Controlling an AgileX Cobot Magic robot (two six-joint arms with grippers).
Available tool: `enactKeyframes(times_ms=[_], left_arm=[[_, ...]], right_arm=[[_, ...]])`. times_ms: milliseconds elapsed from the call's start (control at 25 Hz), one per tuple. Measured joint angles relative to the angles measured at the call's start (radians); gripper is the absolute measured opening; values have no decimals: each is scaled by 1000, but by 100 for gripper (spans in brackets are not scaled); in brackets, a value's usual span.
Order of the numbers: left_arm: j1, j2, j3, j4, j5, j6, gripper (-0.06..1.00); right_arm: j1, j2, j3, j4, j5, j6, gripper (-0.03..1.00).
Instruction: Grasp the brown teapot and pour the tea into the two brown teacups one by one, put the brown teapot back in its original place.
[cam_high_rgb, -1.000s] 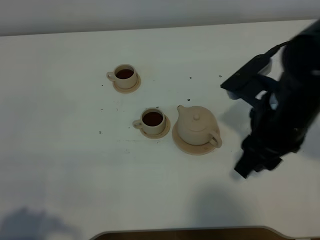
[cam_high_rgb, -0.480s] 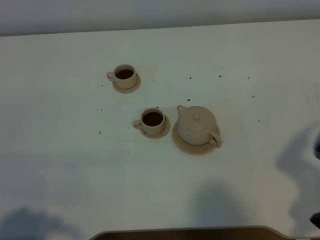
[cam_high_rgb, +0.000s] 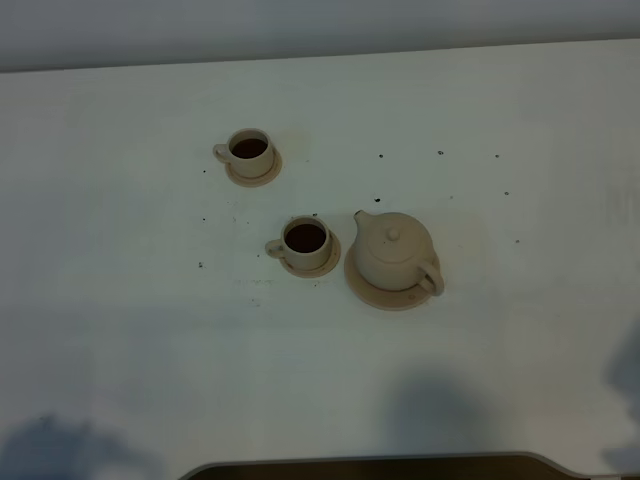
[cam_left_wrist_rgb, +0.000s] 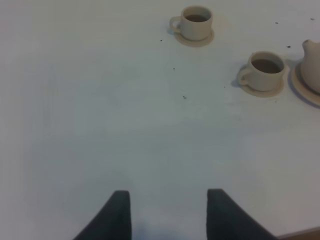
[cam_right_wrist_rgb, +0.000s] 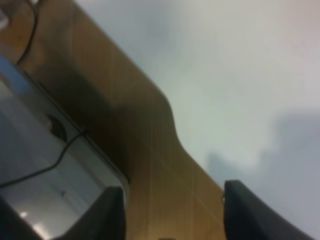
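Note:
The brown teapot (cam_high_rgb: 394, 251) stands upright on its wide saucer (cam_high_rgb: 370, 291) right of the table's middle, spout to the upper left; its edge shows in the left wrist view (cam_left_wrist_rgb: 312, 70). Two brown teacups hold dark tea on small saucers: one (cam_high_rgb: 249, 151) (cam_left_wrist_rgb: 196, 20) far left, one (cam_high_rgb: 305, 241) (cam_left_wrist_rgb: 266, 69) just left of the teapot. Neither arm shows in the high view. My left gripper (cam_left_wrist_rgb: 169, 202) is open and empty over bare table, well short of the cups. My right gripper (cam_right_wrist_rgb: 172, 210) is open and empty over the table's front edge.
Small dark specks (cam_high_rgb: 439, 153) dot the white table (cam_high_rgb: 140, 300). The table's wooden front edge (cam_right_wrist_rgb: 150, 150) and a grey device with cables (cam_right_wrist_rgb: 50, 175) beyond it show in the right wrist view.
The right arm, which stood beside the teapot a second ago, has pulled back out of the high view to the right. Teapot and cups have not moved.

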Motion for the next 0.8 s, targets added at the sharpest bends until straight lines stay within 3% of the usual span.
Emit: enactKeyframes(times_ms=[120, 480, 800], left_arm=[[0, 0, 0, 0, 0, 0, 36], [0, 0, 0, 0, 0, 0, 36], [0, 0, 0, 0, 0, 0, 36]], right_arm=[[0, 0, 52, 21, -56, 0, 47], [-23, -7, 67, 28, -82, 0, 47], [-339, -117, 67, 27, -83, 0, 47]])
